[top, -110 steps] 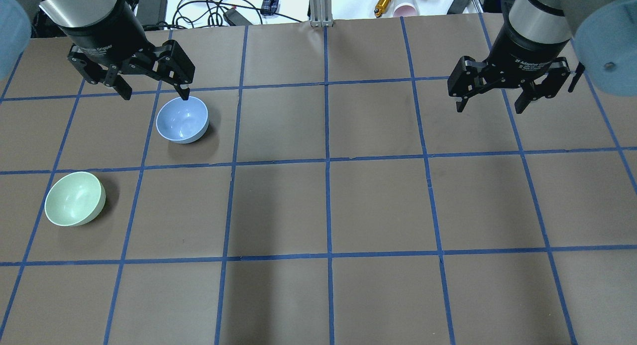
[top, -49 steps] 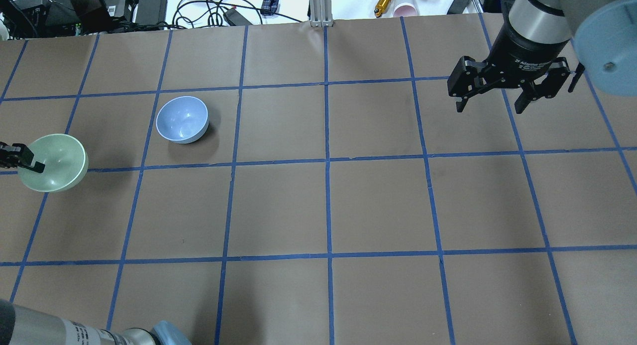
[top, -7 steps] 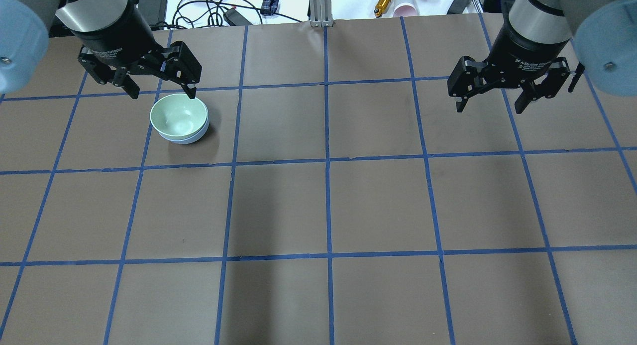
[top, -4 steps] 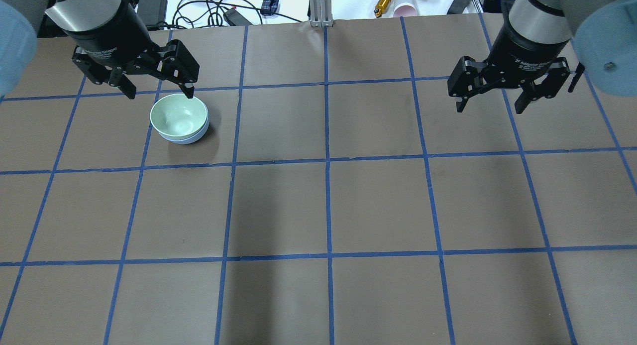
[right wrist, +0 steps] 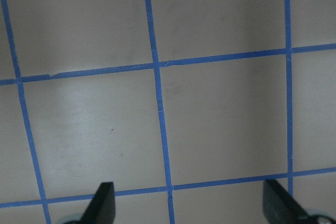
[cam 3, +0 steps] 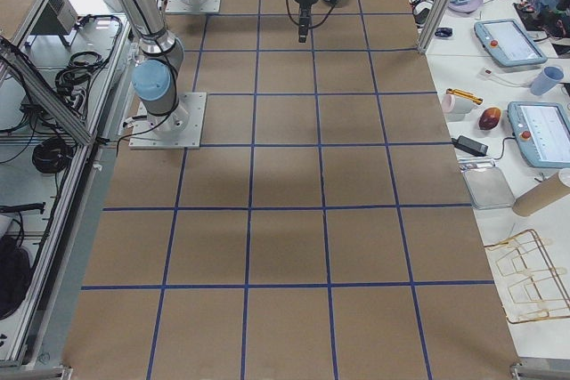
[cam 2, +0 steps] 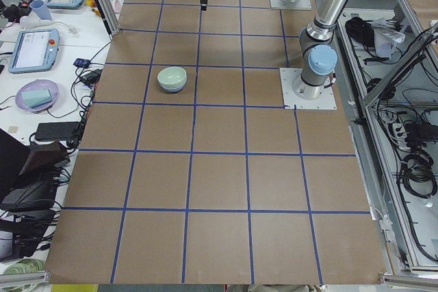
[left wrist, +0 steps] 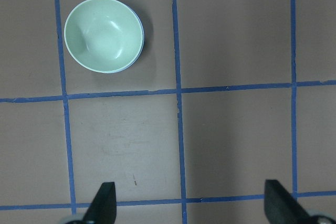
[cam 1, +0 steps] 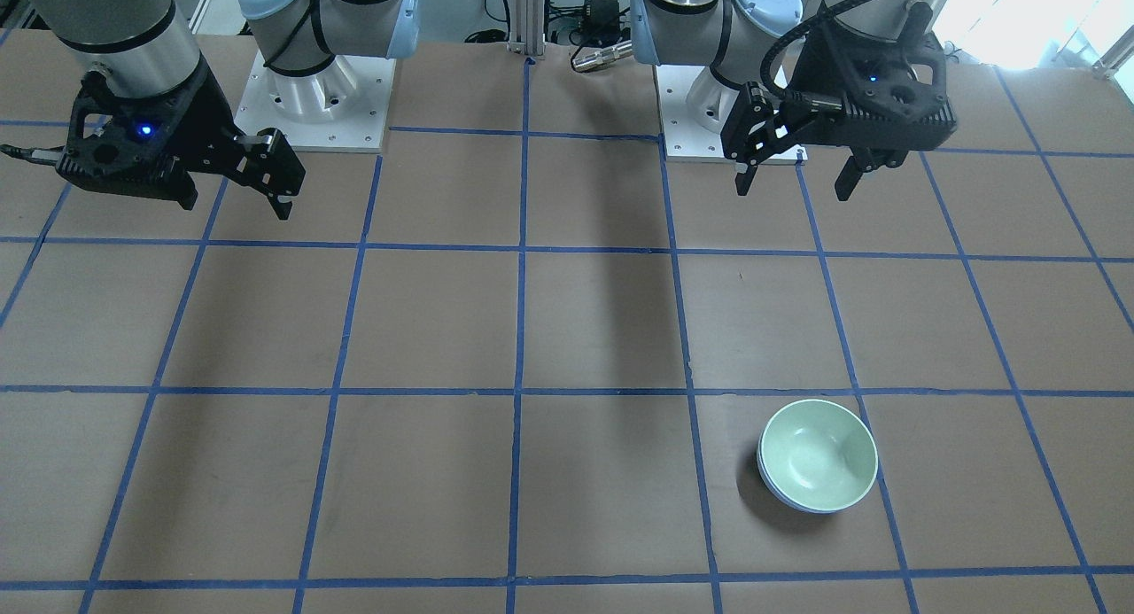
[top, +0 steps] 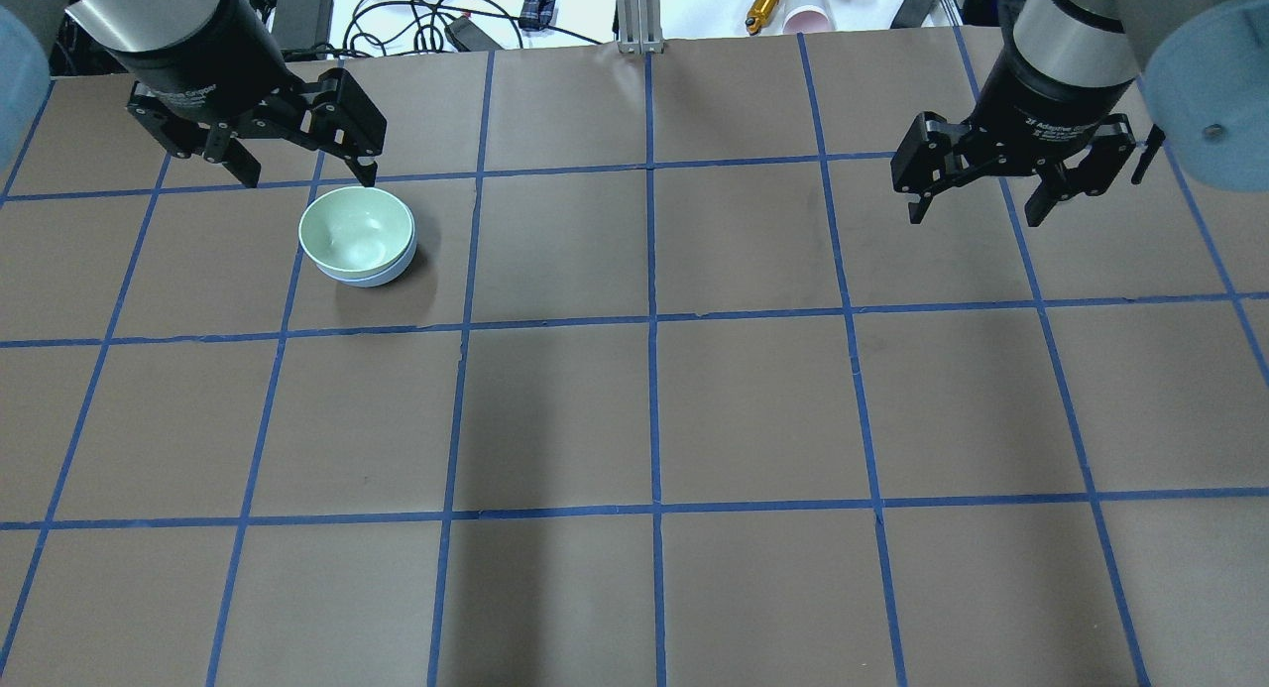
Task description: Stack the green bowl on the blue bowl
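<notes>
Green bowl (top: 355, 229) is sitting nested inside the blue bowl (top: 385, 274), upright, with only a thin blue edge peeking out underneath. Both are on the tabletop (top: 753, 400), over on my left side. So as far as I can tell the stacking is done, and nothing's left except maybe parking the arms. My left pincer (top: 307, 176) hangs raised above the tabletop, pointing straight down, fingers spread wide apart and holding nothing. On its wrist cam the stack sits off to one side, clear of both fingers. My right pincer (top: 977, 211) is well apart from all this, over the other end of the tabletop, also pointing down with fingers apart and empty. Stack looks level to me, no tilt I can see.
</notes>
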Robot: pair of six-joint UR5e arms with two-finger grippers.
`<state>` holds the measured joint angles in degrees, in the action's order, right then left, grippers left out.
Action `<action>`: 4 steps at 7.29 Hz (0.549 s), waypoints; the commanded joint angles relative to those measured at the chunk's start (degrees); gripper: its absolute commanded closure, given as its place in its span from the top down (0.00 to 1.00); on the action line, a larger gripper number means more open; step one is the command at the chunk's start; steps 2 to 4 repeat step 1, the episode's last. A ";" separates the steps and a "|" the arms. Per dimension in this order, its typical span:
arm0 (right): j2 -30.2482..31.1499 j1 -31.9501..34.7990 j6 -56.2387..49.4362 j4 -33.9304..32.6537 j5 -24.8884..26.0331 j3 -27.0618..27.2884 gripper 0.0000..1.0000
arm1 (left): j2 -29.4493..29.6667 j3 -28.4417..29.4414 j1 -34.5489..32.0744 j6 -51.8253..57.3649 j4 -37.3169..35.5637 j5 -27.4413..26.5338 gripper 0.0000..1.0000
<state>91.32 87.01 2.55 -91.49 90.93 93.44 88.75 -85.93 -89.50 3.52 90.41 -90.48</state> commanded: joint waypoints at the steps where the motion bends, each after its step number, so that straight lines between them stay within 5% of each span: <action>1: 0.00 0.00 0.00 0.00 0.04 -0.01 1.00 | -0.07 0.06 0.11 0.78 0.02 -0.05 1.00; 4: 0.00 0.00 0.00 0.00 0.04 -0.01 1.00 | -0.07 0.06 0.11 0.78 0.02 -0.05 1.00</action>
